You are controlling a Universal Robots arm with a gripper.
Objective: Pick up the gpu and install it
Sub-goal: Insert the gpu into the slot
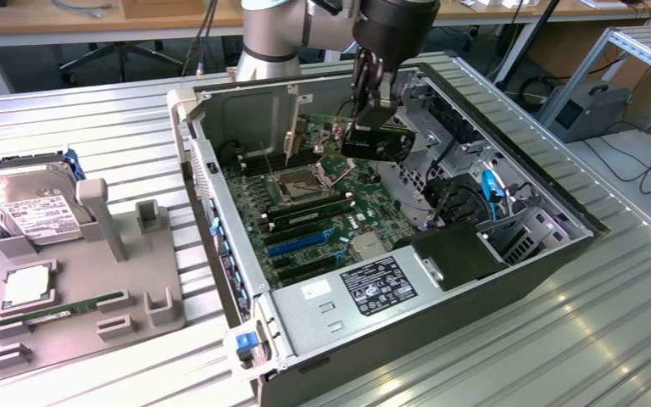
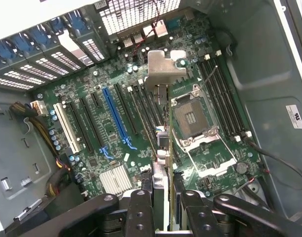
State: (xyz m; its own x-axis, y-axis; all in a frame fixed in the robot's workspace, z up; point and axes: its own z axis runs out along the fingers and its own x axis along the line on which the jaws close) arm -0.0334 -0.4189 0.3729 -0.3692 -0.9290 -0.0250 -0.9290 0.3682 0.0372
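Observation:
The gpu, a dark card with a black cooler, hangs edge-down inside the open computer case, just above the motherboard. My gripper comes down from above and is shut on the card's upper edge. In the wrist view the gpu runs edge-on away from my gripper, and its silver bracket points toward the case's rear wall. The card hovers between the long blue slot and the empty processor socket, tilted slightly and seated in no slot.
A grey fixture tray at the exterior view's left holds a hard drive, a silver chip and a green memory stick. Inside the case, a drive cage with cables and the power supply crowd the board.

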